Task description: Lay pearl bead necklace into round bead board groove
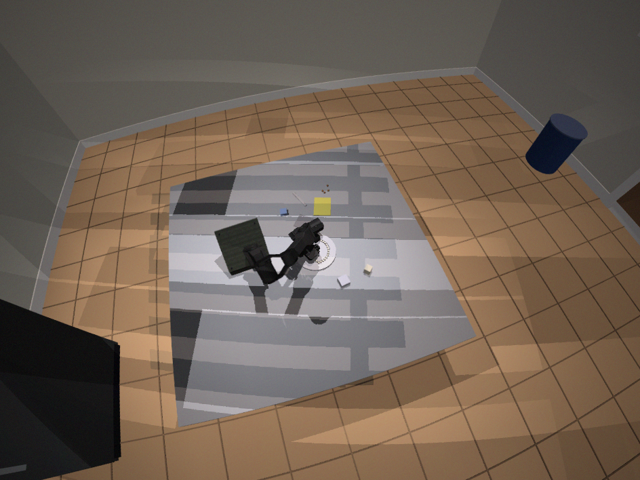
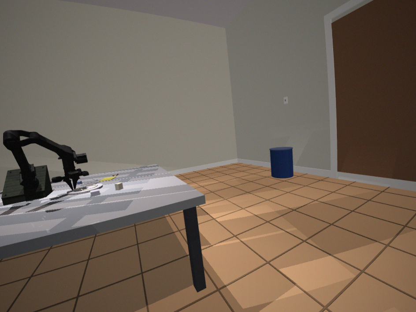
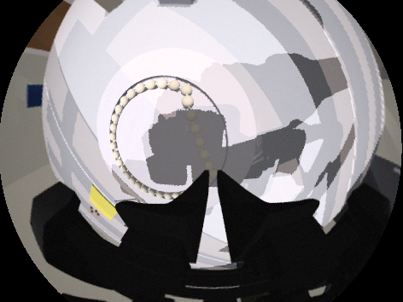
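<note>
The round white bead board (image 1: 332,260) (image 2: 99,186) (image 3: 171,61) lies on the table. The pearl bead necklace (image 1: 328,251) (image 3: 162,83) lies on it. In the wrist view its left, top and bottom-left beads follow the ring groove. From the upper right, a fairly straight run of shaded beads cuts inside the groove down to my fingertips, leaving the groove's right side bare. My gripper (image 2: 73,189) (image 3: 213,173) is shut on the necklace at the end of that run, low over the board. The held bead is mostly hidden by the fingertips.
A yellow square (image 1: 322,206) (image 2: 108,178) (image 3: 102,202), a blue block (image 1: 283,211), a thin stick (image 1: 299,198) and several small brown beads lie behind the board. A white block (image 1: 344,281) (image 2: 95,193) and a cream block (image 1: 367,269) (image 2: 118,186) lie on its other side.
</note>
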{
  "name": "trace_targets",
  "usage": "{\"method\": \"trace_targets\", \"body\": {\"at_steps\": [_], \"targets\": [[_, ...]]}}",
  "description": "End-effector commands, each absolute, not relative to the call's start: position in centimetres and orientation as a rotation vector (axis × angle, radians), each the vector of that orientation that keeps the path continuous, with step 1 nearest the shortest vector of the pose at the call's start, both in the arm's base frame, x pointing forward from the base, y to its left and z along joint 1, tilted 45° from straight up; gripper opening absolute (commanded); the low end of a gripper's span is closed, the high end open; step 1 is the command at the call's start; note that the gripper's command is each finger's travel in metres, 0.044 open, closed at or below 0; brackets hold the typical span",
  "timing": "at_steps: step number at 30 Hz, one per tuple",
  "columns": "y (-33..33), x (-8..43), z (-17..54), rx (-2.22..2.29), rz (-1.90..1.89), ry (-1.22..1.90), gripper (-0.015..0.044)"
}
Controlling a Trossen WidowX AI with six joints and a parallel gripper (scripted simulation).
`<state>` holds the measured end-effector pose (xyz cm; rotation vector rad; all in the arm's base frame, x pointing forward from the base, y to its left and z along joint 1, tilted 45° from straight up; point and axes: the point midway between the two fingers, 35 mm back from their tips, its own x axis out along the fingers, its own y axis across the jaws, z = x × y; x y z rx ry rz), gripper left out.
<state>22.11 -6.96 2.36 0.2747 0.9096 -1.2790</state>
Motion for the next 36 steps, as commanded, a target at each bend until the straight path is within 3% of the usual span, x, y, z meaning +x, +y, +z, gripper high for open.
{"method": "trace_targets", "body": {"at_steps": [1, 23, 36], "targets": [[-6.94, 22.19, 2.38, 0.279, -1.278, 0.906, 0.0000], [-7.11, 21.90, 2.23, 0.268, -1.276, 0.906, 0.0000], [-6.86, 21.96, 2.39, 0.274, -1.279, 0.909, 0.0341]]}}
